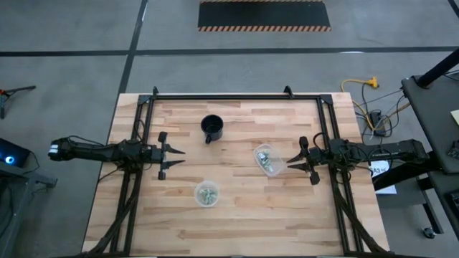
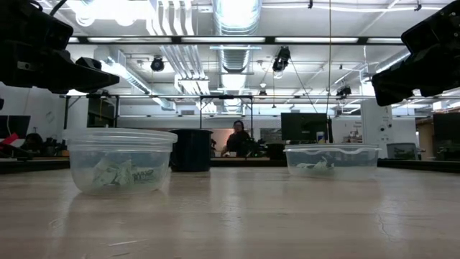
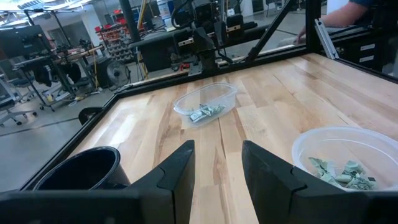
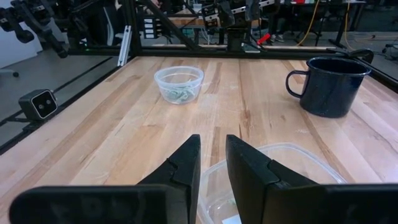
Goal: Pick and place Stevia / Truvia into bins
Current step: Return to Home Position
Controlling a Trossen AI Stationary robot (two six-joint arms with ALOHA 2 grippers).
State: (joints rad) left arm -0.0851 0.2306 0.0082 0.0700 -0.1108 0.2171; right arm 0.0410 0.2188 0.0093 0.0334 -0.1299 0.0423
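Note:
Pale green and white sachets lie inside two clear tubs. The round tub (image 1: 206,193) stands near the table's near edge; in the left wrist view it is the round tub (image 3: 339,155), in the right wrist view the round tub (image 4: 179,84). The oblong tub (image 1: 268,160) sits right of centre, also seen as the oblong tub (image 3: 205,103) and the oblong tub (image 4: 273,174). My left gripper (image 1: 177,158) hovers open over the table's left part. My right gripper (image 1: 292,162) hovers open just right of the oblong tub. No loose sachet shows on the wood.
A black mug (image 1: 211,128) with a handle stands toward the far edge, left of centre. A black metal frame (image 1: 237,96) runs along the far, left and right sides. Bare wood lies between the tubs and along the near edge. A person shows in the room beyond the table.

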